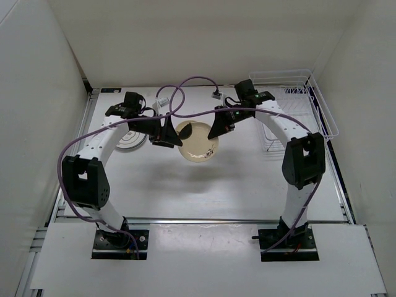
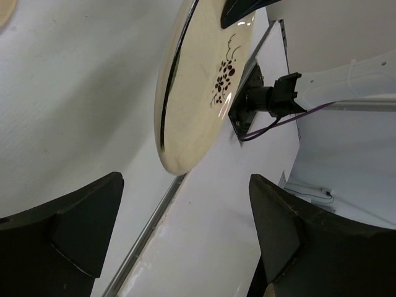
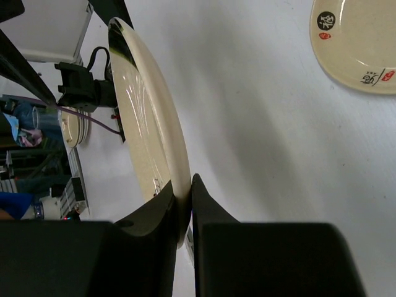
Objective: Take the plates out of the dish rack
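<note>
a white-walled enclosure [image 1: 185,37] closes round a white table [image 1: 247,185]. two white-and-black arms rise from its near edge, the left arm [image 1: 86,179] and the right arm [image 1: 303,161], both bending in toward the middle. one dish rack [image 1: 296,93], made of white wire, stands at the far right corner, and every plate in sight lies outside it. more than three plates show. the dark-rimmed plate [image 2: 192,93], cream with a dark floral motif near its rim, is up off the table, tilted on edge between the two grippers. the marked plate [image 3: 359,43], cream with small red and black signs, lies flat on the table. the pale plates lie stacked at the left, beside the left arm. the right gripper [image 3: 184,201] pinches the rim of the dark-rimmed plate between nearly closed fingers. the left gripper [image 2: 185,185] stands wide, its fingers [image 2: 80,229] apart from that plate.
</note>
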Available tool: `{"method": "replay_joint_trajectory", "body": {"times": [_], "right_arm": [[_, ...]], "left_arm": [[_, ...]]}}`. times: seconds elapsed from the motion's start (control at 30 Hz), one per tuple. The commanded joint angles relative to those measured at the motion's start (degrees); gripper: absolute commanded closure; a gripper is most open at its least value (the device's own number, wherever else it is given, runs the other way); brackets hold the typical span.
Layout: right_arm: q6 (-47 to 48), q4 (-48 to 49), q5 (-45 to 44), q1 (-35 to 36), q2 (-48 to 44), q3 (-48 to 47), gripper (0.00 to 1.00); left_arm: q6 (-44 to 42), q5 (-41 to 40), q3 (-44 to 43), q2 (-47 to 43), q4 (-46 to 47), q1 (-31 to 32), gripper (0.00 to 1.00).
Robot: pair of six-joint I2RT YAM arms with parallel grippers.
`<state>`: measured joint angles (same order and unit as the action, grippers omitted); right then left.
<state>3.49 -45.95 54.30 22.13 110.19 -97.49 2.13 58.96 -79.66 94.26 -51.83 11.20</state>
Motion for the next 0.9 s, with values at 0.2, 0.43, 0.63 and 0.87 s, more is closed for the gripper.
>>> {"method": "replay_joint_trajectory", "body": {"times": [0.2,0.43,0.63,0.87], "right_arm": [[-2.0,2.9,4.8,0.0,2.3,-5.6,1.0],[-4.9,4.6,7.0,1.1,3.5,-6.7,1.0],[-6.1,5.1,8.4,2.9,4.5,-6.7,1.0],[-6.7,5.7,8.9,4.0,5.8,-8.1,1.0]], "left_arm": [[-0.5,-1.7,-3.0,3.1,1.2,0.0,0.34],[0.1,-1.7,-5.4,7.2,1.2,0.0,0.43],[0.1,-1.0,-6.5,8.5,1.2,0.0,0.52],[-0.5,0.1,-6.5,8.5,1.2,0.0,0.9]]}}
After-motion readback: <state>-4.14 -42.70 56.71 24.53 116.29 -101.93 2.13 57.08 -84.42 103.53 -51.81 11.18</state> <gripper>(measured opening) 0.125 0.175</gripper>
